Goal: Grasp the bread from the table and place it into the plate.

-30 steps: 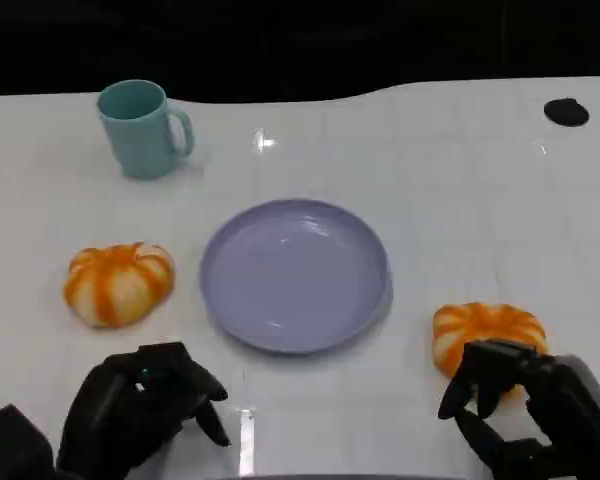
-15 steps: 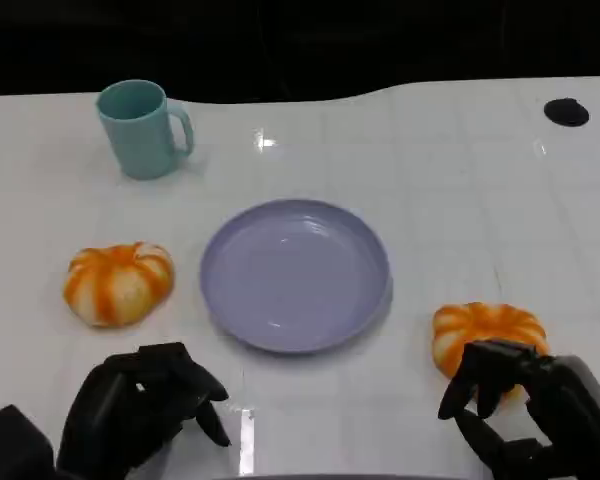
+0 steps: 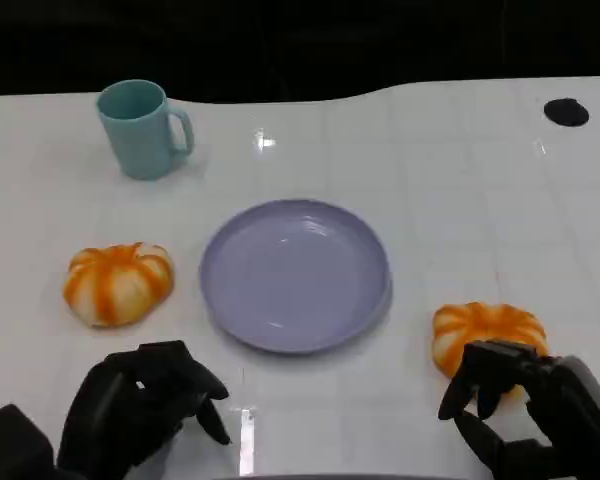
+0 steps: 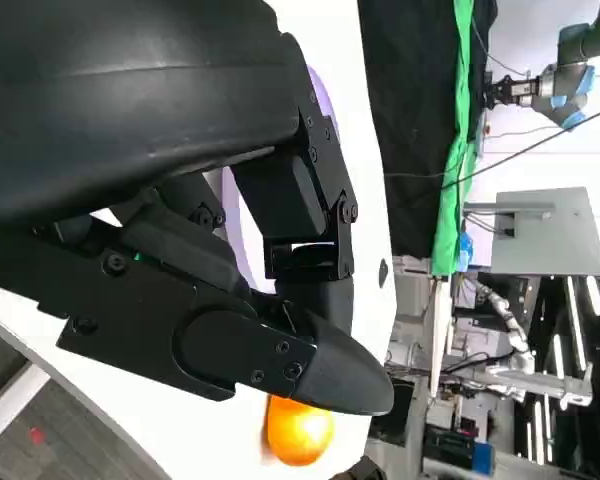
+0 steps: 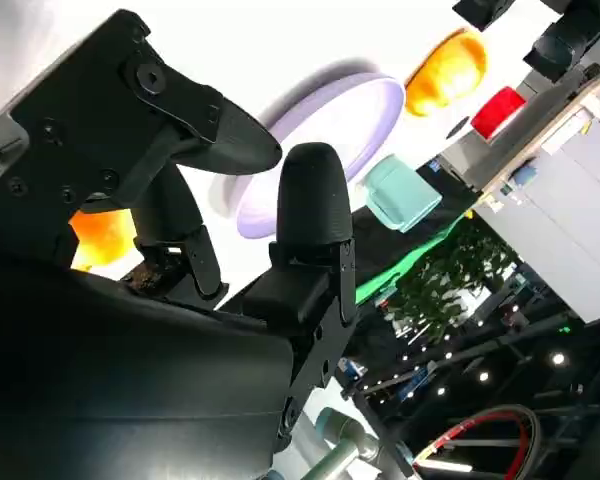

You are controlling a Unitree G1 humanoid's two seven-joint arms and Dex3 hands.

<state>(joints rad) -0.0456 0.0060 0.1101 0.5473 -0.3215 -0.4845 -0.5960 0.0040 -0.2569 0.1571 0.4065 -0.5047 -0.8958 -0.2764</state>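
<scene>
Right hand (image 3: 520, 400): your fingers were curled in, empty, just beside the right bread (image 3: 485, 330).
Left hand (image 3: 145, 405): curled in, empty.
Count: two breads, the other (image 3: 118, 283) left of one plate (image 3: 295, 275); one mug (image 3: 140, 128).

My white surface (image 3: 460, 200) has faint grid lines and glare spots. At twelve o'clock beyond its edge lies darkness. My wrist cameras catch a green curtain (image 4: 458, 130), a grey robot arm (image 4: 570, 60) and ceiling lights (image 5: 500, 390).
</scene>
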